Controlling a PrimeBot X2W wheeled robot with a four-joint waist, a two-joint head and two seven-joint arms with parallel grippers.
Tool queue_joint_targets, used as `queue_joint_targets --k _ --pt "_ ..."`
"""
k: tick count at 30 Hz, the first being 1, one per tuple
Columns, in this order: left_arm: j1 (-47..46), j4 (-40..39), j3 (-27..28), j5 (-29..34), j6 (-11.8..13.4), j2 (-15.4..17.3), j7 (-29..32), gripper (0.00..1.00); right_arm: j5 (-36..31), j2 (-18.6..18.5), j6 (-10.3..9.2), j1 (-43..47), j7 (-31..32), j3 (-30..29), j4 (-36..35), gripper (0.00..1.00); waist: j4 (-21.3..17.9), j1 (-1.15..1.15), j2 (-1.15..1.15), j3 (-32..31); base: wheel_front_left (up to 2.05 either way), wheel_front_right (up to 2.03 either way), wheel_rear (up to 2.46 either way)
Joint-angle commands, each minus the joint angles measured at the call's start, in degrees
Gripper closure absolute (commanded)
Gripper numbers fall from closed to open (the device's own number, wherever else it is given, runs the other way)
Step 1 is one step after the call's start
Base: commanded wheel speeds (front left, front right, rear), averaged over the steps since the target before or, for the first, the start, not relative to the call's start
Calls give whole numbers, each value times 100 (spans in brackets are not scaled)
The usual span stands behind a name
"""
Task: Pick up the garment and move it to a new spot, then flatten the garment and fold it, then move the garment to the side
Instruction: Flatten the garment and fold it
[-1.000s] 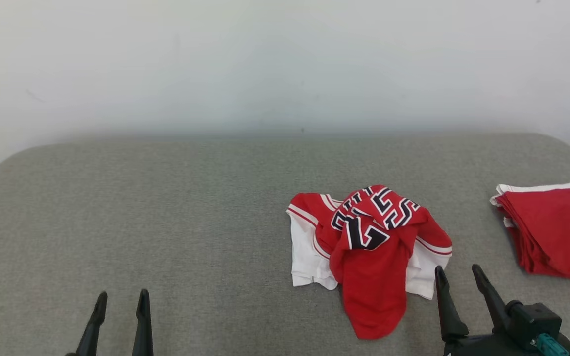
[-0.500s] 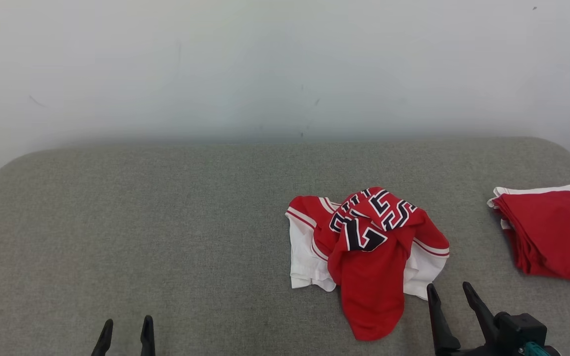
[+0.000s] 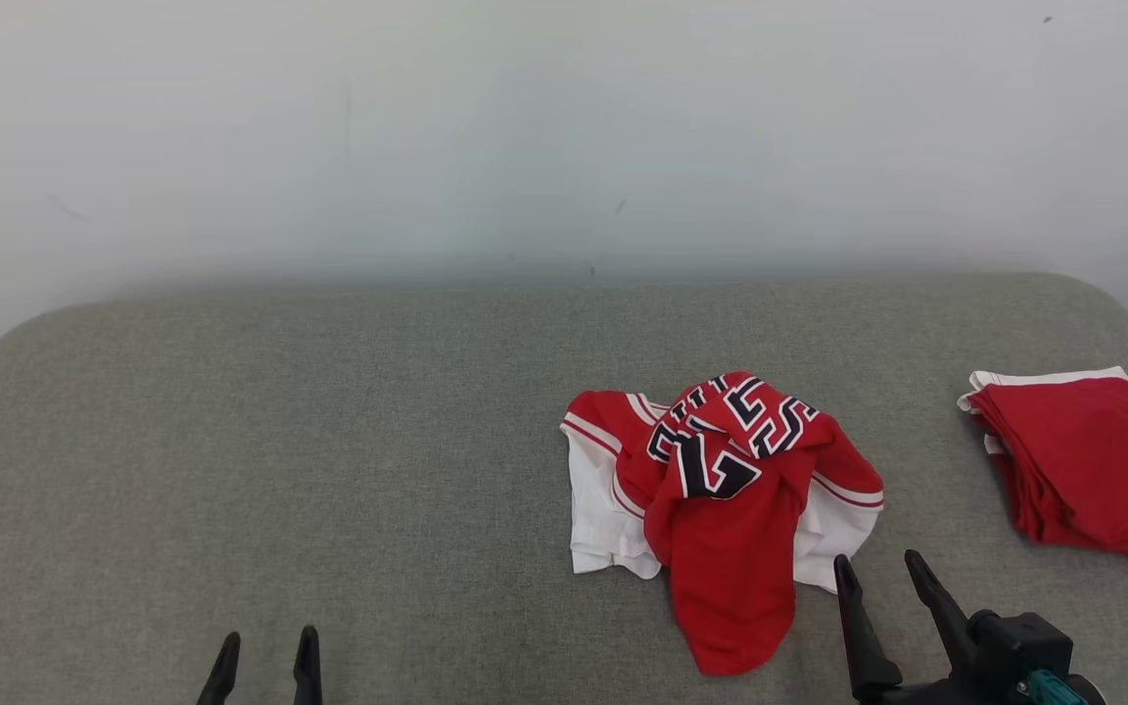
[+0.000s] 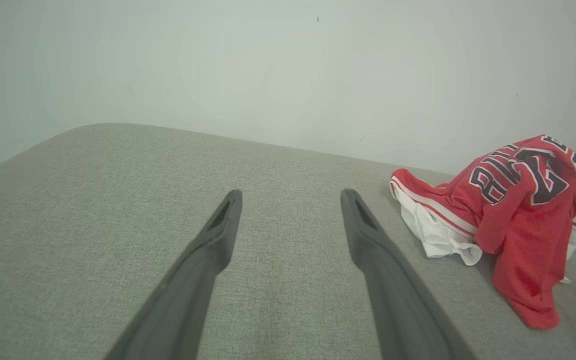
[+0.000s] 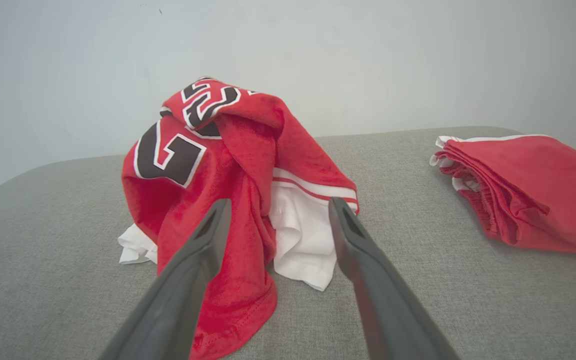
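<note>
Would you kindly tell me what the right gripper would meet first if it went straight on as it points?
Probably the crumpled garment, lying just ahead of the open right gripper, though depth is unclear.

Dark tapered fingers [image 3: 856,627], black wrist block [image 3: 1014,641], teal connector [image 3: 1046,689].

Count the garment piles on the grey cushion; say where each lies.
2. The crumpled jersey lies right of centre, before the right claw; the folded red stack sits at the right edge, possibly several garments.

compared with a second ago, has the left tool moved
Yes. Against the unmoved crumpled garment, the left tool has drawn back toward the robot and slightly rightward.
</note>
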Motion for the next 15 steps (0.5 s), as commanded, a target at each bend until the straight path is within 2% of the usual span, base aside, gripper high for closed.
queue_joint_targets --k 1,8,15 --pt "-66 8 -28 -6 -24 -33 -22 0 -50 -3 -13 1 4 18 6 0 -7 0 0 -1 0 0 0" --pt "-78 33 -150 -57 -27 1 -22 0 -38 -3 -12 -22 28 52 -2 0 -33 0 0 3 0 0 0" --pt "-576 392 -541 -141 -28 379 -21 0 -5 -4 -13 -100 74 178 -60 0 -206 0 0 60 0 0 0"
